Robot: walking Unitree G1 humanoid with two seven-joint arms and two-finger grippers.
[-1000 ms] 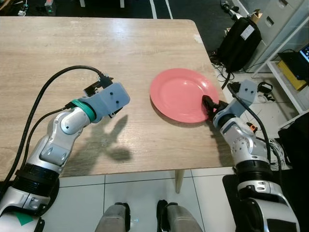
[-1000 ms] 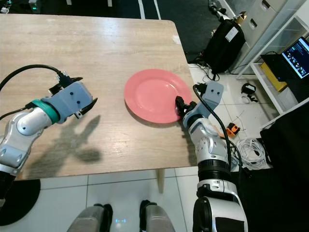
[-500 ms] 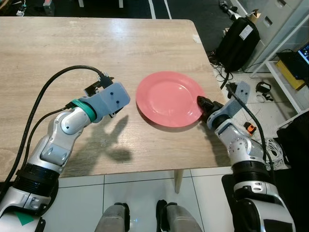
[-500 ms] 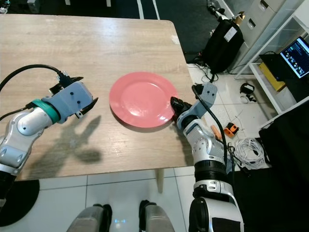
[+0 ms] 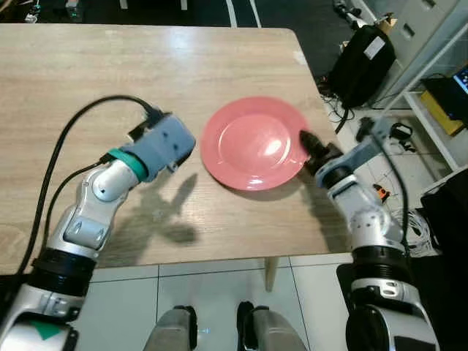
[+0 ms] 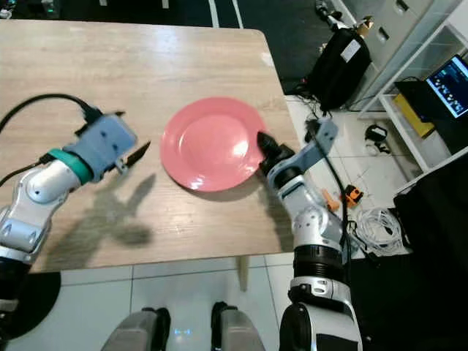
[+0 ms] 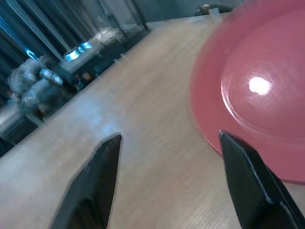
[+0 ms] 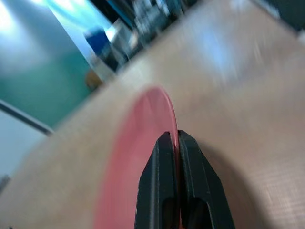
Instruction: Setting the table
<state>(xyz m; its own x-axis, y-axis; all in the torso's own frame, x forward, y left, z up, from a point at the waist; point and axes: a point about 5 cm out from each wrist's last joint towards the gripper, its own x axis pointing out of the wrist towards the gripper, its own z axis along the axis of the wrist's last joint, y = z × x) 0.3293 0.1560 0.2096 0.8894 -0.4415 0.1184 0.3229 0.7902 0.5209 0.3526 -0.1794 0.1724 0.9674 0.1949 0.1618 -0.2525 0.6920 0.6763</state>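
while right gripper (image 5: 306, 139) pinches pink plate (image 5: 252, 141) rim

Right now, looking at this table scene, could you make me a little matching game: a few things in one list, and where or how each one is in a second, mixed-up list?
Things:
1. pink plate
2. right gripper
3. left gripper
4. black bag

States or places:
A. open, hovering over the wooden table beside the plate
B. on the floor past the table's far right corner
C. shut on the plate's rim
D. on the table, between the two arms

Pairs: 1-D, 2-C, 3-A, 4-B
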